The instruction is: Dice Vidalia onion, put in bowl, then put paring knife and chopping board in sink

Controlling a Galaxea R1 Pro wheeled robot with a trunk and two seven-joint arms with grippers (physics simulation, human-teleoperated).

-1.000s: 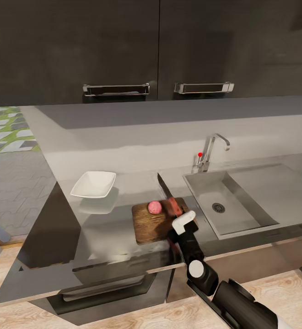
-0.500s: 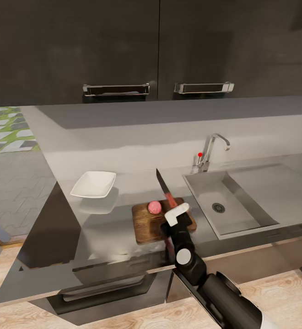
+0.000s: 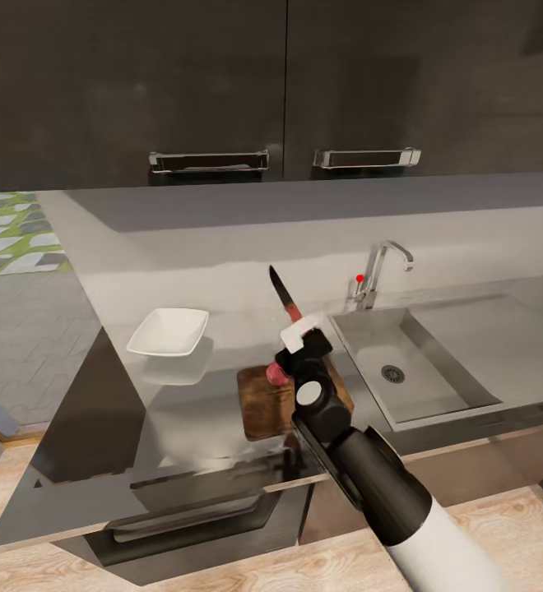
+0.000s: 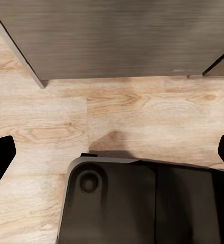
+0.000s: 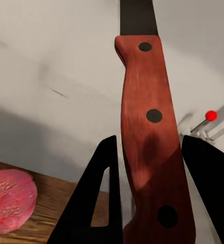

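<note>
Red-orange handle w/ three dark rivets, long dark pointed blade: that's the paring knife, held up off the counter and tilted so the tip points up and to the far left. The right gripper is clamped on the handle, black fingers pressed either side of it in the right wrist view. Right arm reaches in from the near right.

Vidalia onion is a small pinkish-red ball sitting whole on the chopping board, partly hidden behind the gripper in the head view; the wrist cam shows it better, w/ a mottled pink skin. Board is dark brown wood, lying on the glossy grey countertop just left of the sink.

Bowl is white, squarish, well left of the board and a bit farther back. Chrome tap w/ red dot stands at the far side of the sink.

Left gripper is probably open, its black tips sit wide apart over wood floor, but only the tips show.
</note>
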